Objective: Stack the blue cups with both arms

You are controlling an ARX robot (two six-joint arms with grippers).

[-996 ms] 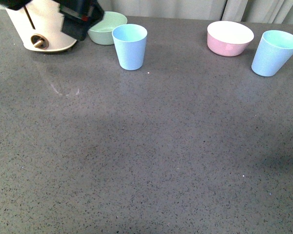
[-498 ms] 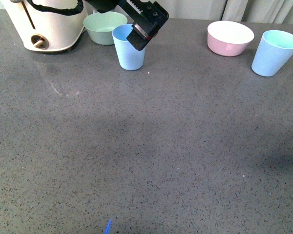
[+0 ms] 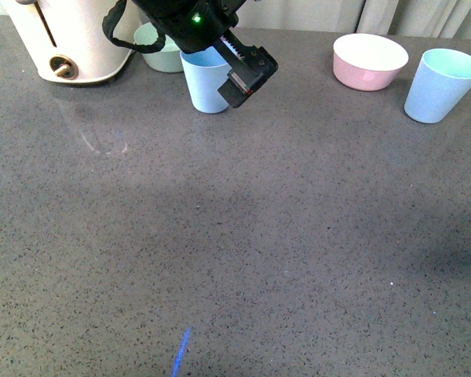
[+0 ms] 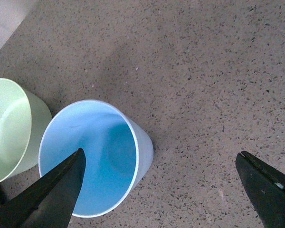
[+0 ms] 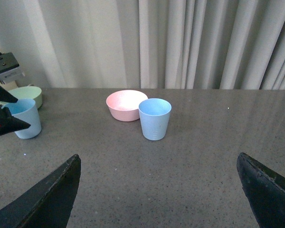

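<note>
Two pale blue cups stand upright and far apart on the grey table. The left cup (image 3: 205,85) is at the back left, and my left gripper (image 3: 237,85), a green light on its arm, hangs open over it. In the left wrist view one finger (image 4: 61,185) lies over this cup's (image 4: 92,156) mouth and the other finger (image 4: 266,185) over bare table, so the cup's near wall sits between them. The right cup (image 3: 442,85) stands at the back right. My right gripper (image 5: 157,159) is open and empty, well short of that cup (image 5: 155,118), and is out of the front view.
A green bowl (image 3: 158,53) sits close behind the left cup, beside a white appliance (image 3: 71,39) at the back left. A pink bowl (image 3: 369,61) stands just left of the right cup. Curtains (image 5: 180,42) hang behind the table's far edge.
My left arm has swung right from over the white appliance and come down at the left cup. Neither cup nor bowl has moved.
</note>
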